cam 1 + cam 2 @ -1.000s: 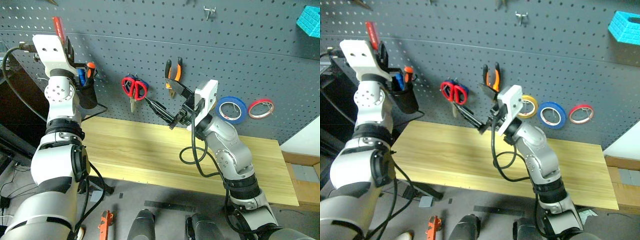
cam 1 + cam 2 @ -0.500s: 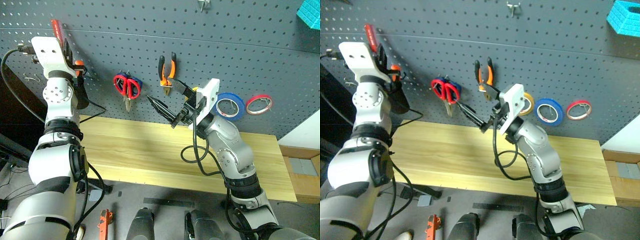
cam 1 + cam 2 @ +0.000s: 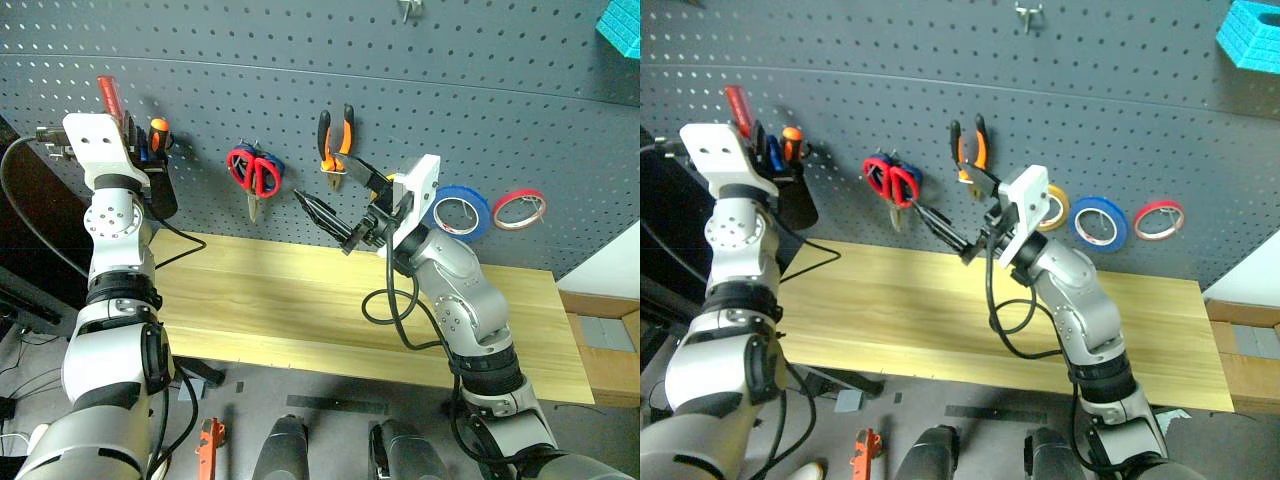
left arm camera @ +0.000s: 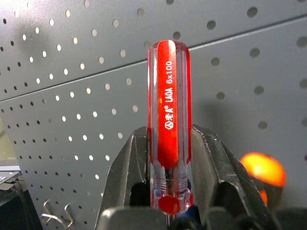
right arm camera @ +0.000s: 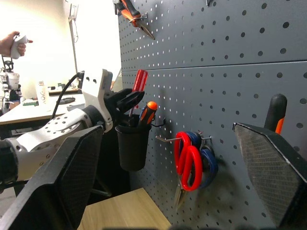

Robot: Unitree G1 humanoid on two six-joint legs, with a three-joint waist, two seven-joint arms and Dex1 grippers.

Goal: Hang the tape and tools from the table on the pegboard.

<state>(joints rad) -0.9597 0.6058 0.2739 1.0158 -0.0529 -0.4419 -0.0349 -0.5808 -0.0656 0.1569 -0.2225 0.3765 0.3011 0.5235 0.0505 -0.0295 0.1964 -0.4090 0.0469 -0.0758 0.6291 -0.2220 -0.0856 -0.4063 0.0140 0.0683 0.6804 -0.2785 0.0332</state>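
Two black fingers of the left gripper clench the slim red-handled screwdriver upright over the black cup, likely for insertion; the right gripper gapes empty.

Light wooden table; black cable over its left end

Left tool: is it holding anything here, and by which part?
The left tool holds the red-handled screwdriver, clamped at the lower end of its handle, above the black cup.
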